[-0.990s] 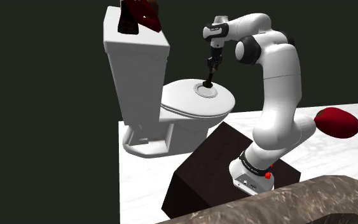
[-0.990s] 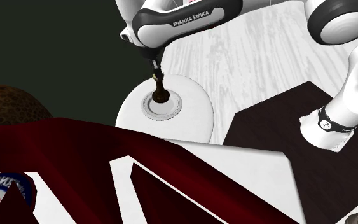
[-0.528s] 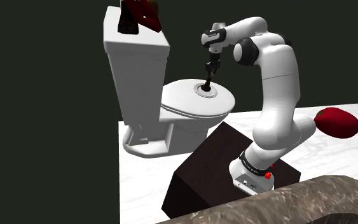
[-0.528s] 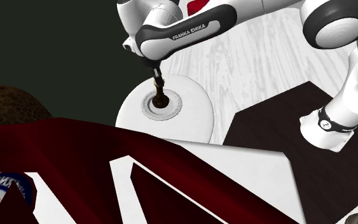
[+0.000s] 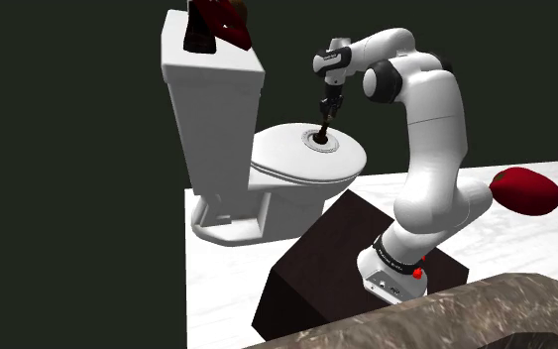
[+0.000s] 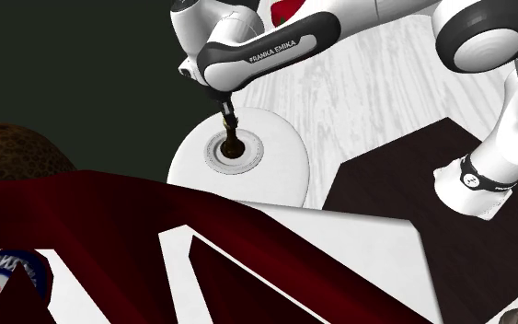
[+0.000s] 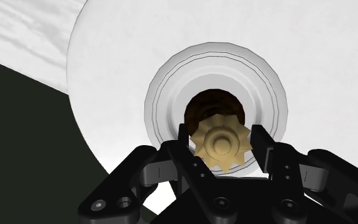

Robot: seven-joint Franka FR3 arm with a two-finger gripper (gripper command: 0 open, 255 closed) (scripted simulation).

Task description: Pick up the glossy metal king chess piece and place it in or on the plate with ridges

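Gripper (image 7: pixel 220 135) points straight down over a closed white toilet lid (image 7: pixel 107 76), its two black fingers (image 7: pixel 185 141) pressed against opposite sides of the toothed crown of the king chess piece (image 7: pixel 220 146), so it is clamped on the piece's top. The crown is a glossy brass-gold colour; directly beneath the gripper, the piece widens to a dark brown base. That base sits in the middle well of the plate with ridges (image 7: pixel 269 83), a pale round dish with concentric rings, which lies flat on the lid right under the gripper.

In the shoulder view the gripper (image 5: pixel 325 109) hangs upright above the plate (image 5: pixel 332 145), with the king (image 5: pixel 321 130) standing vertical between fingertips and dish. The toilet tank (image 5: pixel 212 109) rises to the left of the gripper.

In the second exterior view the gripper (image 6: pixel 229 118) holds the king (image 6: pixel 234 143) from above, its foot down in the plate (image 6: pixel 250 156).
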